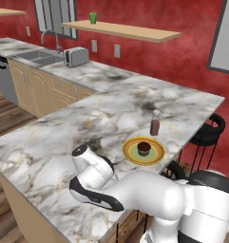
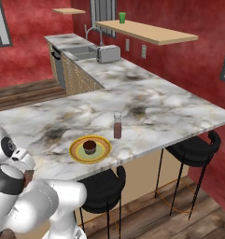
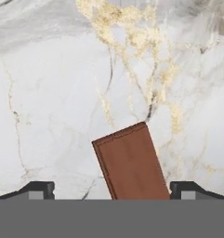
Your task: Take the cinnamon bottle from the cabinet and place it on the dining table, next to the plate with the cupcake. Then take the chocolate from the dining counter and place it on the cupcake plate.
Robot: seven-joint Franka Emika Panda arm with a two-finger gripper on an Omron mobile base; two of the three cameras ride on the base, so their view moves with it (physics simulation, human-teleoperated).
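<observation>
1. In the hand view, the fingers (image 3: 111, 189) are standing spread wide and released, one dark tip at the 8 o'clock corner and the other at the 4 o'clock corner, with nothing pinched between them.
2. The chocolate (image 3: 131, 163) is lying flat on the marble surface (image 3: 53, 107) in the gap between the two tips, tilted a little so its top edge is leaning toward 11 o'clock; it is touching neither tip.
3. Gold and grey veins are running through the marble from 12 o'clock down toward the bar's upper right corner.
4. In the left base view, the white arm is bending low over the near edge of the surface (image 1: 49, 142), at about 7 o'clock from the plate (image 1: 156, 154).
5. The plate is sitting near the surface's front edge, and the cupcake (image 1: 143, 148) is resting at its middle.
6. The cinnamon bottle (image 1: 155, 124) is standing upright just beside the plate, at about 1 o'clock from the cupcake, apart from the rim or barely touching it; I cannot tell which.
7. In the right base view, the same bottle (image 2: 117, 126) is standing at 2 o'clock from the plate (image 2: 101, 150), with the cupcake (image 2: 89, 147) in the plate's middle.
8. Black stools (image 2: 194, 150) are tucked under the front edge of the surface (image 2: 179, 107).
9. A green cup (image 1: 93, 18) is sitting on the wooden wall shelf (image 1: 135, 32), and a toaster (image 1: 76, 56) is standing beside the sink (image 1: 37, 57) on the back surface.
</observation>
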